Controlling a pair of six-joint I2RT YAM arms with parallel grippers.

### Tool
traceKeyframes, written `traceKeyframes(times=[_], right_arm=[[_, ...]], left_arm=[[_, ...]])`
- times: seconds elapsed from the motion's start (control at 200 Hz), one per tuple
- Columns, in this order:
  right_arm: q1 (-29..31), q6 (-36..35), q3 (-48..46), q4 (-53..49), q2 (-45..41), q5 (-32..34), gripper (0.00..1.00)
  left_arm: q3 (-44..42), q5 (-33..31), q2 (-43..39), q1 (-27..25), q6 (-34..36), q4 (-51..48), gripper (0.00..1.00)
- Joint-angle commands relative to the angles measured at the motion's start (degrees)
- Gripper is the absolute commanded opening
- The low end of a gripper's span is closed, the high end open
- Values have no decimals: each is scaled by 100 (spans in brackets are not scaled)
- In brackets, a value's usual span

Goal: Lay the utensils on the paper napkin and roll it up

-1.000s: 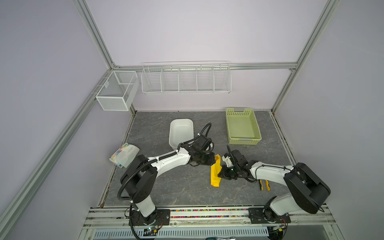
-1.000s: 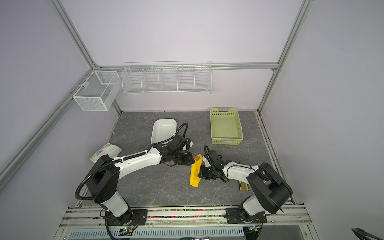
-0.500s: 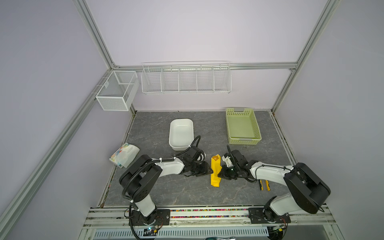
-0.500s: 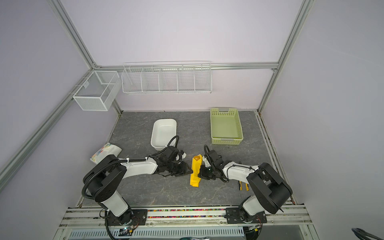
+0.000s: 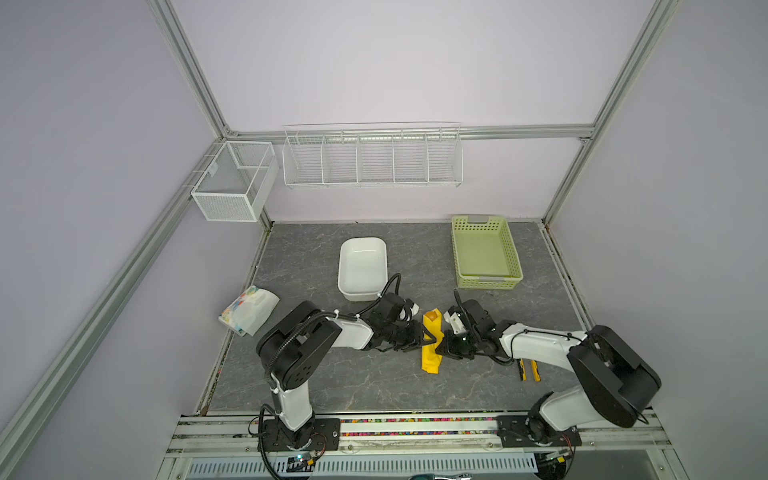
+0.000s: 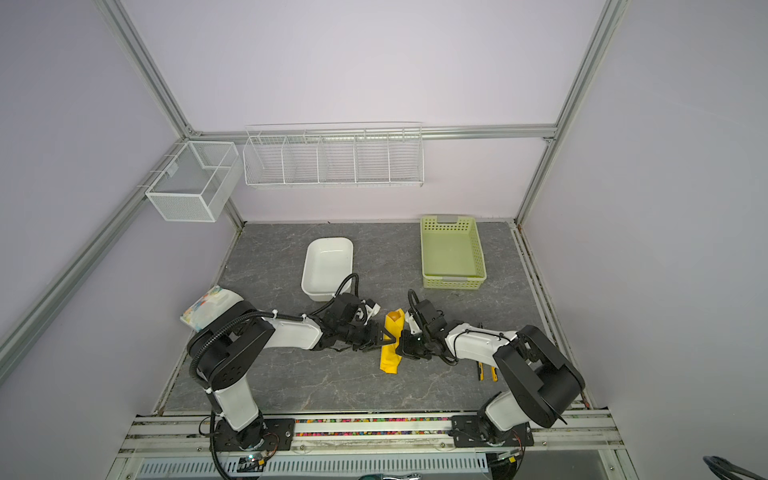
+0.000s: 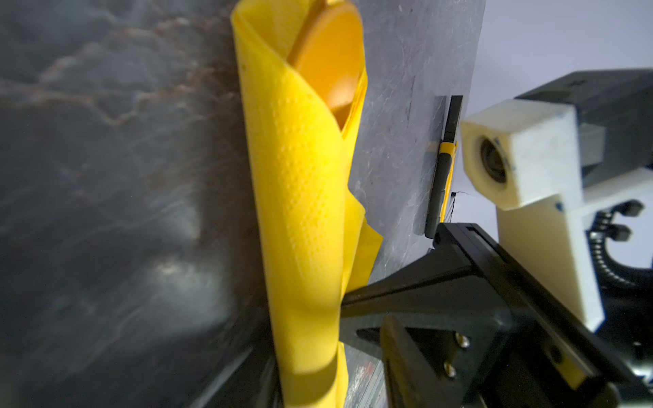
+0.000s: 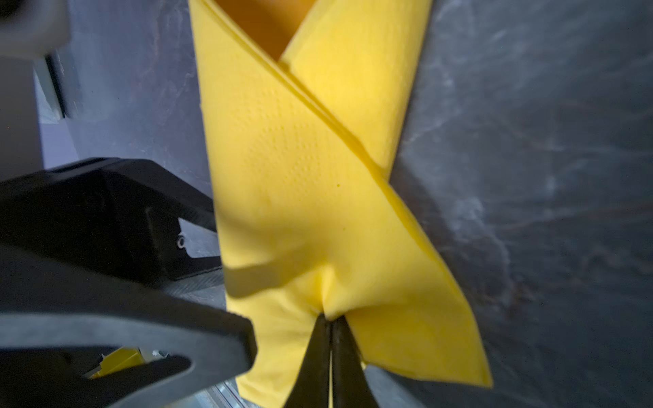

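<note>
Right wrist view: right end effector (image 8: 330, 318) clenched on the rolled paper napkin (image 8: 300, 176); left end effector (image 5: 420, 338), released, has arrived opposite, likely to tighten it.

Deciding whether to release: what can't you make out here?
- Utensils: napkin hides all but one orange rounded end, every view; count unknown.
- Left gripper: whether it grips the napkin; blurred in wrist views, tiny in top views.
- Pliers: head under right arm, both top views.
</note>
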Motion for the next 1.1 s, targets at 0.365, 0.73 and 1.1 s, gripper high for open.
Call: traceKeyframes(times=[0.365,0.73,1.1], right_arm=[[19,22,-158,-805,257,372,7],[23,-14,120,-1452,-904,570,16],[23,-197,1184,-2423,-2925,1356,21]], left_arm=[[445,-611,249,17,853,-1576,26],[504,-877,-357,16,853,-1590,7],[1603,-1100,-1620,306,1483,-2423,0]])
